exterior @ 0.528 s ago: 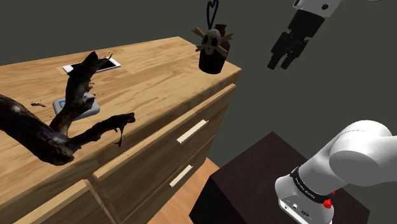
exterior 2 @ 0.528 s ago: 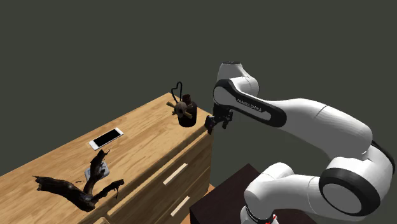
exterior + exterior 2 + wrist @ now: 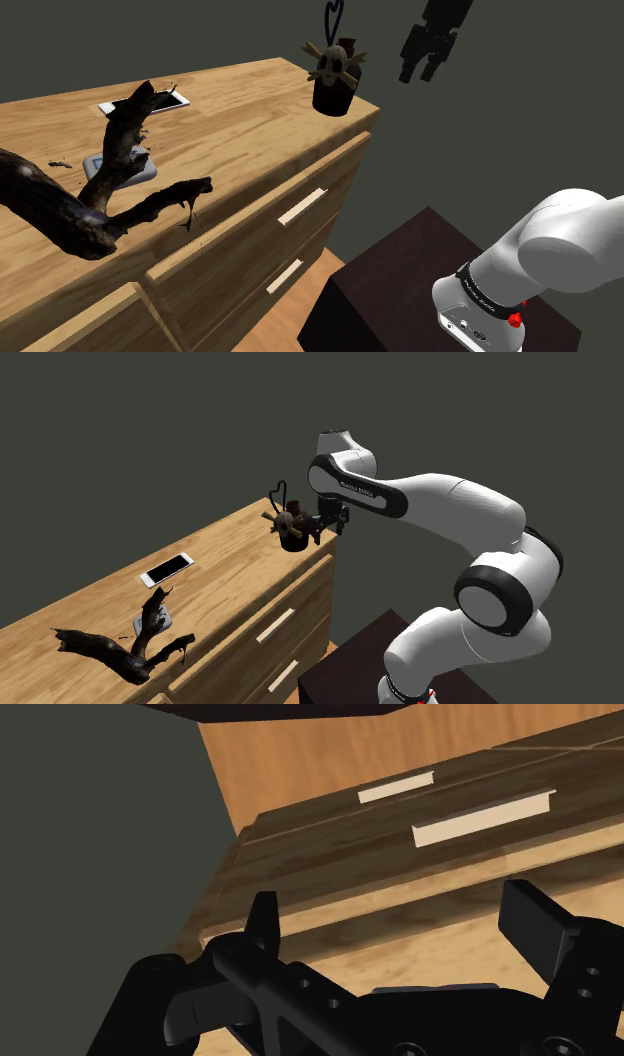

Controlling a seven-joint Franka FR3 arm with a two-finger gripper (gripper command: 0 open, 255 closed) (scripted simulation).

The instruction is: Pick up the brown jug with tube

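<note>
Lost the arm (image 3: 560,245) above the gripper (image 3: 416,74) to the shoulder view's top edge, upper right, with the crown of the tube (image 3: 333,14) looping over the jug (image 3: 334,84). Lost the dark branch (image 3: 70,205) past the left edge; saw only parts of the grey object (image 3: 145,173) beneath it and the white phone (image 3: 172,101) behind its tip, upper left. Cropped the stand (image 3: 400,280) at lower right. Could not read the jug's markings, too small, at the second exterior view's centre.

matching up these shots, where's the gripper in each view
shoulder view: gripper near the top edge, right of the dark jug.
second exterior view: gripper mid-picture, just right of the jug.
wrist view: open fingers frame the dresser front.
shared landmark: the dresser's two pale drawer handles.
</note>
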